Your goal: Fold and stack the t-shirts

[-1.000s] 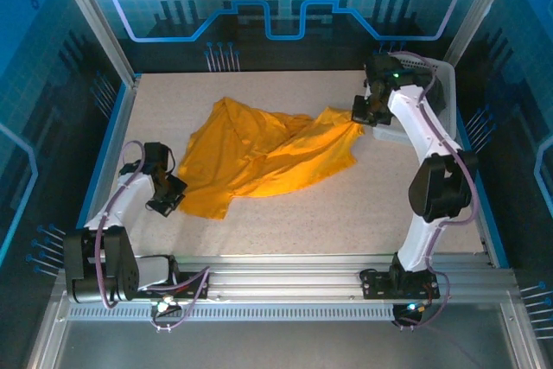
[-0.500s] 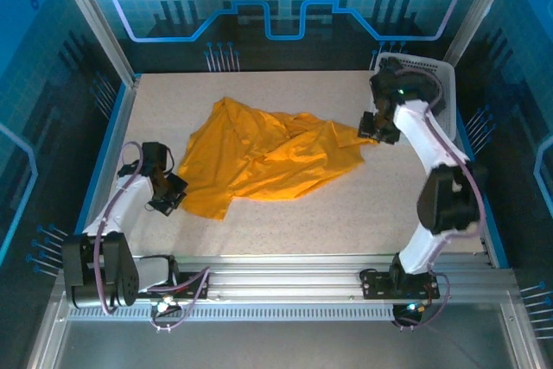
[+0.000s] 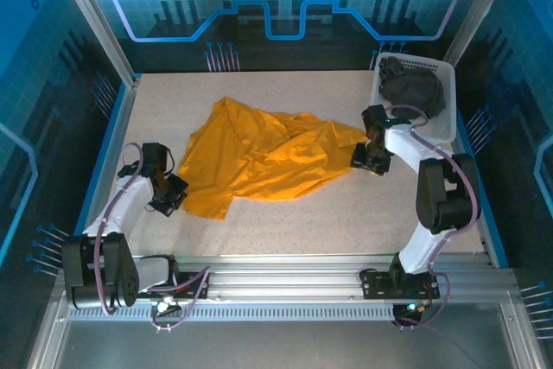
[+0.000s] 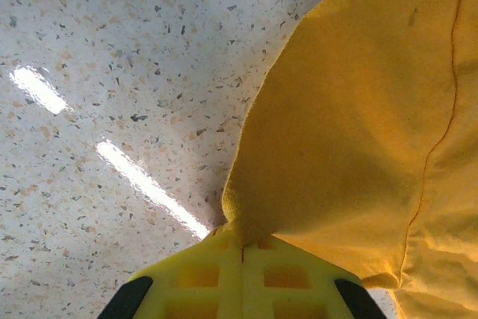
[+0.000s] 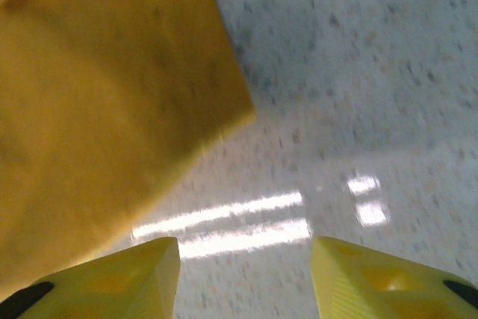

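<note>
Speckled table (image 3: 346, 205), right fingers (image 5: 142, 278) spread, now off orange shirt (image 3: 259, 157), swung nearer

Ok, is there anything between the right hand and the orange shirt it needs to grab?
Nothing visible. The right hand is open just off a corner of the orange shirt, with bare table between them. The white basket holding the grey shirt sits farther back, out of the path.

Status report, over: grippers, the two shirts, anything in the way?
Left gripper shut on mustard-orange cloth t-shirt, crumpled. Right gripper open beside its edge. Dark charcoal t-shirt in white lattice basket. No obstruction seen.
</note>
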Tool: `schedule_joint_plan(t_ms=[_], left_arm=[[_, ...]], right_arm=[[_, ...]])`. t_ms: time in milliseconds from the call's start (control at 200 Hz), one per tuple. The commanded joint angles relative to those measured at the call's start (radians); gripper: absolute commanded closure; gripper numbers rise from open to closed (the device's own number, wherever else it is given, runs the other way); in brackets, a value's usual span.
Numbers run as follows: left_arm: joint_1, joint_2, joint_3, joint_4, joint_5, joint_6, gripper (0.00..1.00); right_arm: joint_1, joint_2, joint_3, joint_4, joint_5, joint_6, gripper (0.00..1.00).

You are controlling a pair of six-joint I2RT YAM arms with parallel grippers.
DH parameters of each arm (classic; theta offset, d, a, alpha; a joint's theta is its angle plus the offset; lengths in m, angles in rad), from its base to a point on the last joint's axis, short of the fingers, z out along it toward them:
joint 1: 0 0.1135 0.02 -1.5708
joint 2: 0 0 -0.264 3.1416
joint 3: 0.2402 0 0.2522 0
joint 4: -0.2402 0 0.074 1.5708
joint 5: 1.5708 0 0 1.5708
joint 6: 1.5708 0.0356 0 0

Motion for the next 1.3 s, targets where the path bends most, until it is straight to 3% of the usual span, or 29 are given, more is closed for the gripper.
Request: schedule_joint_plan(t_ms=[0,65,255,335,455,700,970,1020,1140,1215,1296], left_arm=[[-0.005,0.006,0.023,-0.013,0.025,0.009,1.0],[-0.004,0.006,0.022,-0.012,0.024,0.008,1.0],[-0.004,0.006,0.024,-0.007,0.027,0.0,1.0],[-0.004,0.007,0.026,-0.008,0.028,0.002,1.0],[-0.004,0.009,0.027,-0.005,0.028,-0.001,1.0],[-0.005,0.02,0.023,0.007,0.028,-0.007,1.0],[-0.008,0.039,0.032,0.016,0.029,-0.005,1.0],[-0.008,0.043,0.033,0.016,0.031,-0.003,1.0],[-0.01,0.052,0.036,0.017,0.035,-0.001,1.0],[-0.01,0.055,0.043,0.015,0.037,0.004,1.0],[-0.01,0.053,0.048,0.012,0.032,0.01,1.0]], right_arm=[[-0.019,0.061,0.066,0.079,-0.069,0.028,0.49],[-0.022,0.096,0.083,0.078,-0.077,0.05,0.53],[-0.023,0.123,0.085,0.097,-0.058,0.075,0.76],[-0.019,0.107,0.098,0.082,-0.037,0.075,0.89],[0.007,0.036,0.122,0.027,0.041,0.075,0.99],[0.106,-0.013,0.243,-0.08,0.106,0.1,1.0],[0.138,0.342,0.664,-0.194,0.07,0.034,1.0],[0.141,0.437,0.772,-0.247,0.042,0.016,0.94],[0.153,0.638,1.007,-0.412,0.017,-0.021,0.66],[0.159,0.578,0.946,-0.367,0.02,-0.031,0.52],[0.157,0.449,0.81,-0.283,0.042,-0.026,0.45]])
